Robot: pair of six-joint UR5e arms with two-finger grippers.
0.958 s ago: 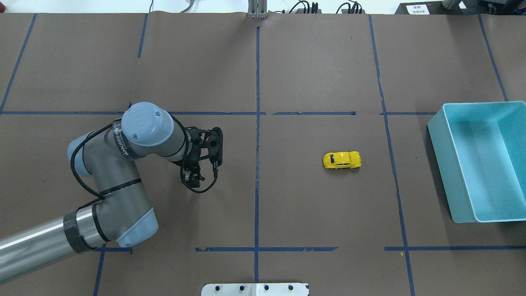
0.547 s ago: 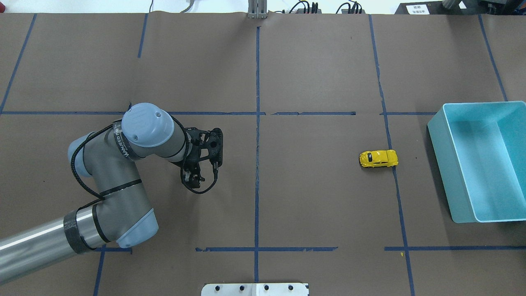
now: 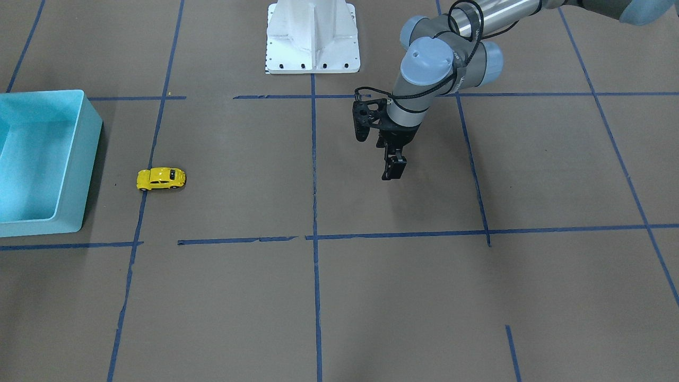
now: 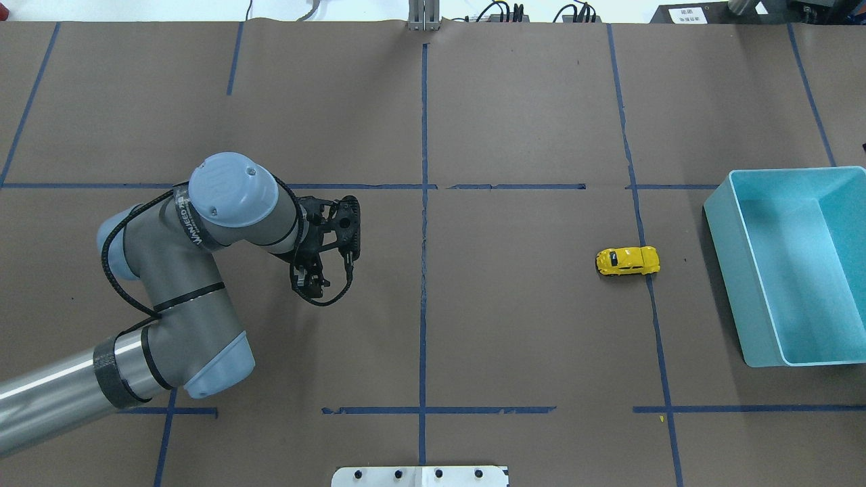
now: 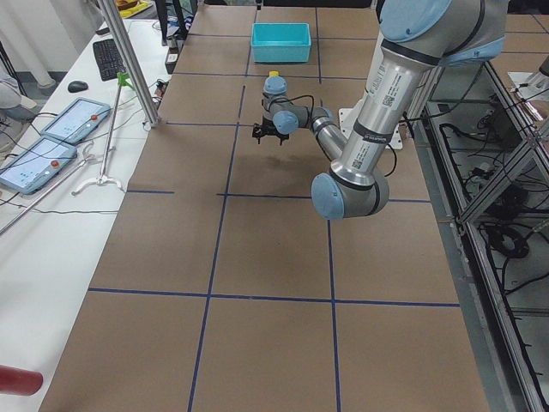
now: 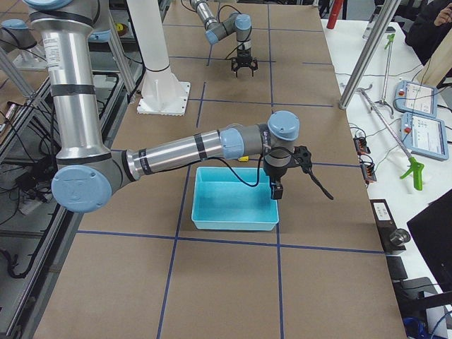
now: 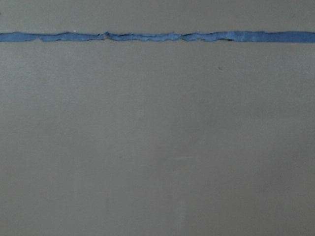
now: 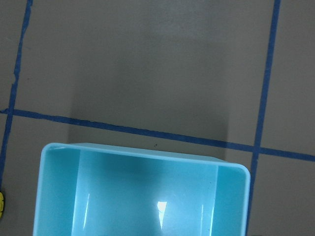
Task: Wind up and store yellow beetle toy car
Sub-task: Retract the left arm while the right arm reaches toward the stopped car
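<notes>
The yellow beetle toy car (image 4: 627, 260) stands on its wheels on the brown table, on a blue tape line a short way left of the light blue bin (image 4: 727, 270). It also shows in the front view (image 3: 161, 179), apart from the bin (image 3: 85, 164). My left gripper (image 4: 308, 287) hangs far from the car over the table's left half, fingers down, open and empty (image 3: 393, 172). My right gripper (image 6: 277, 189) shows only in the right side view, above the bin's far edge; it is open. The right wrist view looks down on the empty bin (image 8: 142, 152).
The white robot base plate (image 3: 313, 37) stands at the robot's edge of the table. Blue tape lines cross the brown cover. Side benches with tablets (image 6: 417, 99) run along the table's far edge.
The car has rolled right toward the bin and has nearly stopped on the tape line. My left arm has barely moved.
</notes>
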